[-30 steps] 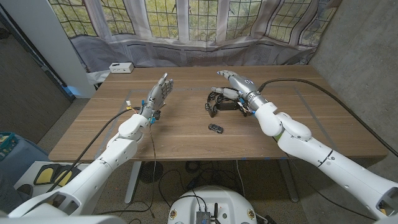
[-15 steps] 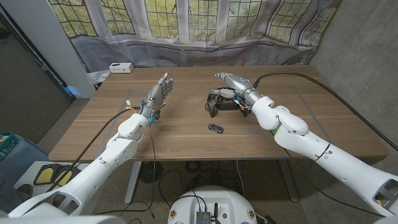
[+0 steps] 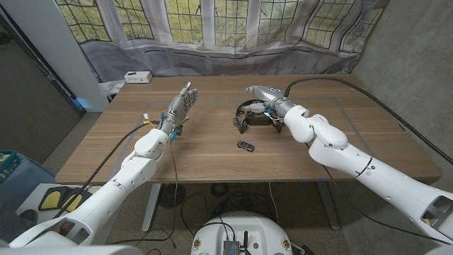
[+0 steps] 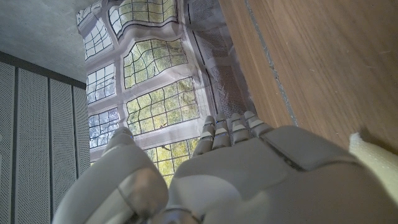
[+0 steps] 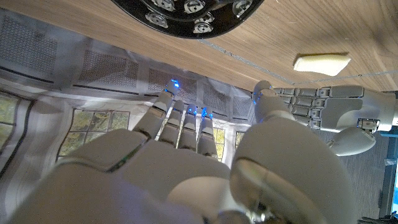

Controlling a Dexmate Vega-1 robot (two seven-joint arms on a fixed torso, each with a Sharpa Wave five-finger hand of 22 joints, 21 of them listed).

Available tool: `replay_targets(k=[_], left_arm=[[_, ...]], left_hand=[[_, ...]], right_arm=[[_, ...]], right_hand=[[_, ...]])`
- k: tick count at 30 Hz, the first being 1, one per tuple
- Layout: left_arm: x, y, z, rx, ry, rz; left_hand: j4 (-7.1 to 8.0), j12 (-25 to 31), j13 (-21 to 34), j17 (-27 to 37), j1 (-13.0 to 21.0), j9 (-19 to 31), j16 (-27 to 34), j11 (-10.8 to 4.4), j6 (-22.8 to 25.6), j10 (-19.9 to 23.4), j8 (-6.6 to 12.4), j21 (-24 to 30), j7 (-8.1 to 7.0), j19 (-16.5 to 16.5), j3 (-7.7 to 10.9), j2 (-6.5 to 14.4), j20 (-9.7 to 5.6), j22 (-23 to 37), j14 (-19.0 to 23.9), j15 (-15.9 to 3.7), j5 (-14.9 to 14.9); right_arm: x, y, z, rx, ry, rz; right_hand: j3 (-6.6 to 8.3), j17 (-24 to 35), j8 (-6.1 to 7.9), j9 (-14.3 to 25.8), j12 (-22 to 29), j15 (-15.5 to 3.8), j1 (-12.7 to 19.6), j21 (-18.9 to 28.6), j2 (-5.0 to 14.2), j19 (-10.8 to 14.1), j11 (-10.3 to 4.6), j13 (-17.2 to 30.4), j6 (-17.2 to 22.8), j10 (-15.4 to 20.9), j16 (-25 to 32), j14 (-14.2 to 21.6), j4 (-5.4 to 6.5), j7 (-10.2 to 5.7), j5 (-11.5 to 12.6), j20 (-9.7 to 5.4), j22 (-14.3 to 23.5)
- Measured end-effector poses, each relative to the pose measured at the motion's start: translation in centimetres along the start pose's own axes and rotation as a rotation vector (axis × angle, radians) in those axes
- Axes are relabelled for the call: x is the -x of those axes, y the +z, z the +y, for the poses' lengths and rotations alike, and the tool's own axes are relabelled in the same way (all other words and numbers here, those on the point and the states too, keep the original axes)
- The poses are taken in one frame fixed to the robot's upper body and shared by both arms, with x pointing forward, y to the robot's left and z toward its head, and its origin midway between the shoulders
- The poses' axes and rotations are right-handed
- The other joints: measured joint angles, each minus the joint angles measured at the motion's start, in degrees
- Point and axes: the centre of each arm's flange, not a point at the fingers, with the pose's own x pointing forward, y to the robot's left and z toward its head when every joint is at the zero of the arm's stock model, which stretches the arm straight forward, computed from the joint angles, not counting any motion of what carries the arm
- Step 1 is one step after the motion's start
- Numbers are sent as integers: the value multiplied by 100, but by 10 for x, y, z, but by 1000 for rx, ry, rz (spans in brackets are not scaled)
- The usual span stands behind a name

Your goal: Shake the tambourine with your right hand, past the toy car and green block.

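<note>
Compared with a second ago, the right hand [image 3: 262,93] has turned and come down a little toward the wooden table [image 3: 212,152]: its fingers, above the black ring-shaped tambourine with silver jingles [image 3: 253,116], point toward the robot's left. The elbow and forearm of the right arm have swung nearer to the middle of the table. The tambourine itself lies where it lay before, flat on the wood, and so does the small dark toy car [image 3: 245,146] nearer the robot.

The right hand holds nothing; its fingers are stretched out close side by side, with the thumb apart, as the right wrist view [image 5: 186,162] shows from behind. In that view the tambourine [image 5: 193,12] sits on the table beyond the fingertips, not touched by them.

The left hand [image 3: 179,107] has not moved. It stands upright on its edge over the left half of the table, fingers straight and slightly spread, holding nothing; the left wrist view [image 4: 230,162] shows its back.

A small white box [image 3: 137,76] rests at the table's far left corner.
</note>
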Motion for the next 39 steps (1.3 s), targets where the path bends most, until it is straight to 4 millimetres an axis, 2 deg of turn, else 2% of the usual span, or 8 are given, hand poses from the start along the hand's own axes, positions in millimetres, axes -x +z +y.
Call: replay_targets(k=[12, 16, 18, 21, 28, 30, 39], left_arm=[[1, -3, -1, 3, 3, 11], [2, -4, -2, 4, 4, 12], [3, -4, -2, 4, 6, 13], [3, -4, -1, 5, 8, 13], [4, -4, -1, 7, 12, 13], [4, -4, -1, 7, 12, 13], [5, -4, 1, 9, 19, 10]], left_hand=[[-14, 0, 0, 0, 38, 0, 0, -21, -1, 37, 0, 0, 0, 0, 15, 38, 0, 0, 0, 0, 0], [-14, 0, 0, 0, 38, 0, 0, -23, -1, 39, 0, 0, 0, 0, 15, 38, 0, 0, 23, 23, 0], [-14, 0, 0, 0, 38, 0, 0, -23, -1, 39, 0, 0, 0, 0, 15, 38, 0, 0, 23, 23, 0], [-14, 0, 0, 0, 38, 0, 0, -23, -1, 39, 0, 0, 0, 0, 15, 38, 0, 0, 43, 3, 0], [-32, 0, 0, 0, 38, 0, 0, -23, 30, 39, 0, 0, 31, 0, 33, 38, 0, 0, 42, 2, 0], [-39, 0, 0, 0, 38, 0, 0, -23, 30, 39, 0, 0, 30, 0, 40, 38, 0, 0, 42, 2, 0], [-39, 0, 0, 0, 38, 0, 0, -23, 50, 39, 0, 0, 10, 0, 40, 38, 0, 0, 42, 2, 1]], right_arm=[[-7, 4, 1, 67, 54, 9], [-9, 4, 4, 79, 75, 15], [-11, 3, 5, 81, 84, 18], [-13, 2, 5, 82, 85, 20], [-19, 0, 9, 91, 116, 29], [-20, -1, 10, 93, 118, 30], [-27, -5, 17, 118, 176, 45]], right_hand=[[41, -27, -39, 0, 0, -83, 221, -78, -182, 18, -41, 0, -33, 41, -44, 83, 41, -32, -42, 0, 0], [52, 0, -39, -1, 6, 1, 221, -137, -183, -103, 62, -1, -50, 148, -44, 121, 105, -6, -42, 72, 9], [43, 17, -39, -10, 55, 32, 195, -142, -209, -141, 71, -1, -22, 261, -44, 199, 156, 22, -42, 94, 16], [43, 44, -40, -2, 78, 30, 167, -163, -237, -161, 61, -1, 21, 330, -17, 297, 155, -21, -42, 74, 16], [70, 44, -40, 0, 79, 2, 168, -163, -237, -157, 61, 27, 133, 471, -17, 386, 182, 51, -42, 70, 16], [70, 44, -39, 0, 79, -23, 168, -143, -236, -100, 61, 27, 133, 471, -17, 411, 182, 51, -42, 21, 16], [126, 38, -40, -1, 79, -21, 320, -70, -251, 201, 61, 27, 186, 471, -17, 511, 126, 104, -42, 102, 7]])
